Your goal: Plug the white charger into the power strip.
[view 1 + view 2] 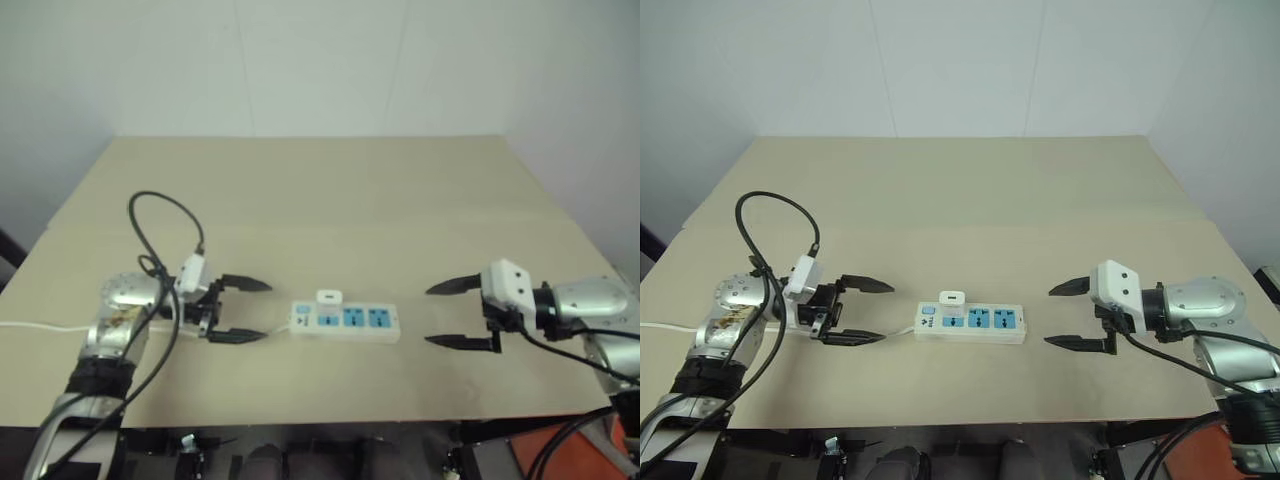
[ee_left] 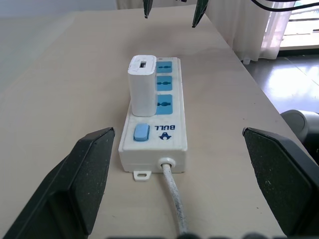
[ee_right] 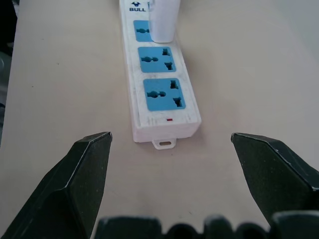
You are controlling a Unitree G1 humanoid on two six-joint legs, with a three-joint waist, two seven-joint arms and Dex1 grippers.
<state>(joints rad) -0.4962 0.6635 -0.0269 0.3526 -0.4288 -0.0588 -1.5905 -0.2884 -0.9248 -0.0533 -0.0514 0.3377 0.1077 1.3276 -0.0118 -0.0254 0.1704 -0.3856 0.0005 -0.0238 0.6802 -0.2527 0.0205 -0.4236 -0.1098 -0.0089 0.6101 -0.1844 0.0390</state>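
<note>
Standing upright in the socket nearest the switch, the charger (image 2: pixel 142 85) looks already seated in the strip (image 1: pixel 345 322) lying mid-worktop (image 1: pixel 320 190), which would explain why the left tool (image 1: pixel 243 310) and right tool (image 1: pixel 458 314) flank it apart, both spread and empty.

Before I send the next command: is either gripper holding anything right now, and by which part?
Nothing is held. The left gripper and right gripper are open, apart from the charger, which stands in the power strip.
</note>
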